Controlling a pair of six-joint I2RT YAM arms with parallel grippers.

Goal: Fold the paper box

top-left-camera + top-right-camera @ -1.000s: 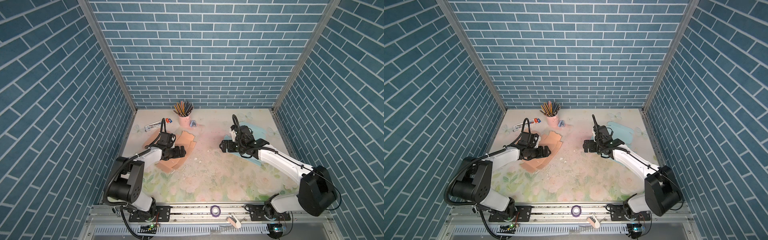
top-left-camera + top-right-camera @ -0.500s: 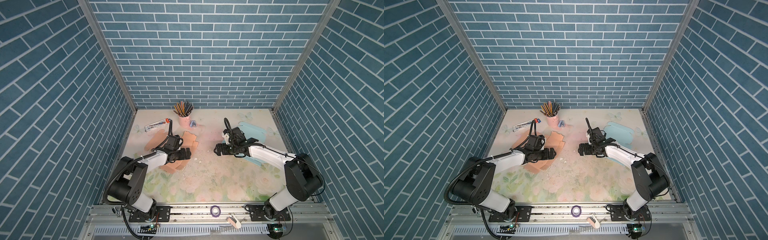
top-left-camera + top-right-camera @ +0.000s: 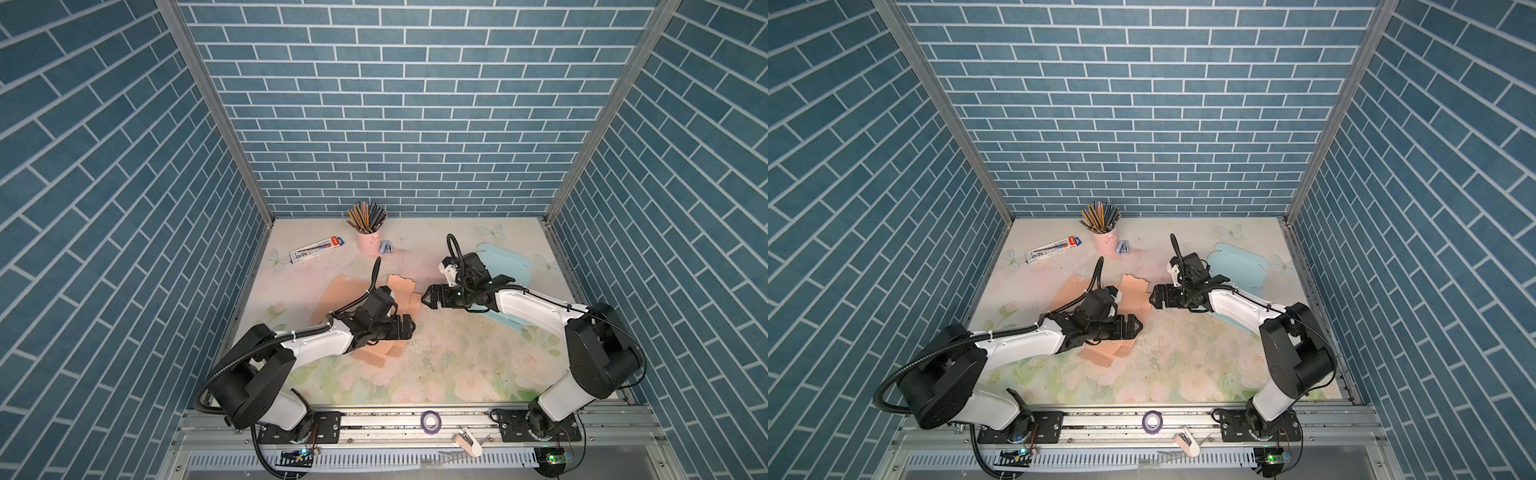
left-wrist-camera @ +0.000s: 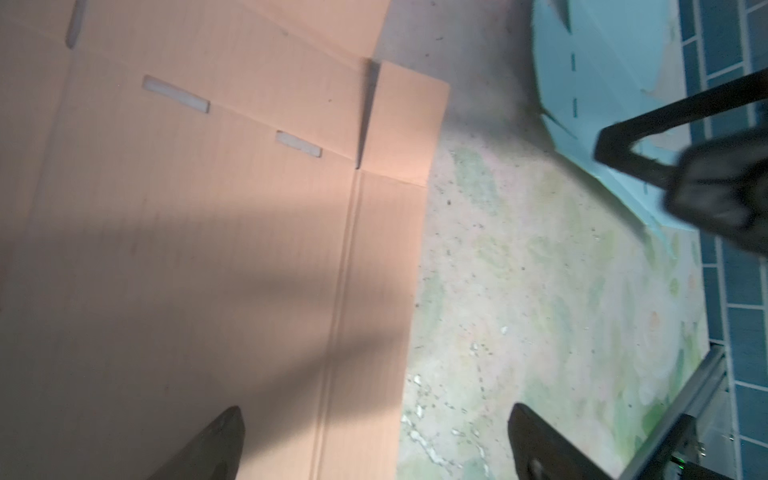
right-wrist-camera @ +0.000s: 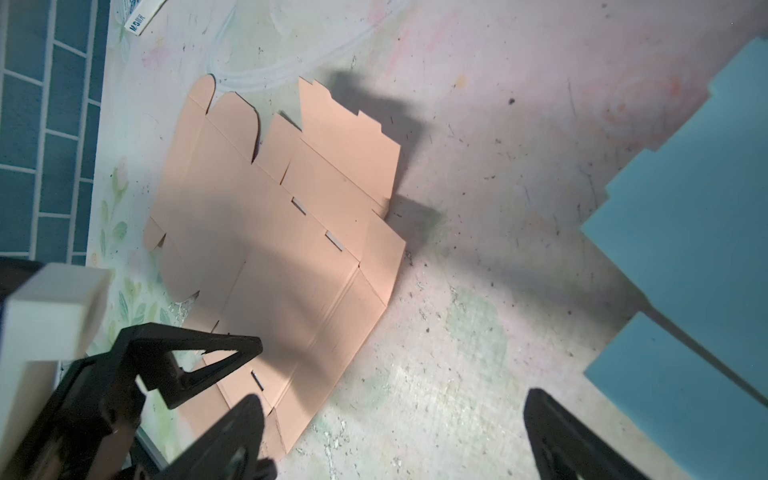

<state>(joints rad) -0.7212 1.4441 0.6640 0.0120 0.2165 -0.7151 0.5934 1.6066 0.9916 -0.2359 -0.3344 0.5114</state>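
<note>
The peach paper box (image 3: 343,294) lies as a flat, unfolded sheet on the left half of the bench (image 3: 457,365), with all its flaps and slots spread out. No panel stands up yet.

The left tool (image 3: 410,327) hangs low over the near right part of this sheet, and its jaws are wide apart. In the left wrist view one fingertip (image 4: 224,432) is above the cardboard and the other is above the bare bench, so the edge of the sheet passes between them. We cannot tell if the fingertips touch the paper. They grip nothing.

The right tool (image 3: 424,301) reaches toward the middle of the bench and points at the far right edge of the sheet, just beside a small flap there. Its jaws are also wide, and they hold nothing. The right wrist view shows almost the whole peach sheet lying flat, with the left tool over one of its corners.

A light blue paper box (image 3: 507,266), also flat, lies partly under the right arm on the right side of the bench, apart from the peach one. At the back stands a pink cup (image 3: 368,243) full of pencils (image 3: 366,216). A long carton (image 3: 316,250) lies to the left of the cup. Just beside the cup, on its right, lies a small blue thing (image 3: 386,248); we cannot tell what it is. A purple tape roll (image 3: 430,421) sits on the front rail.
</note>
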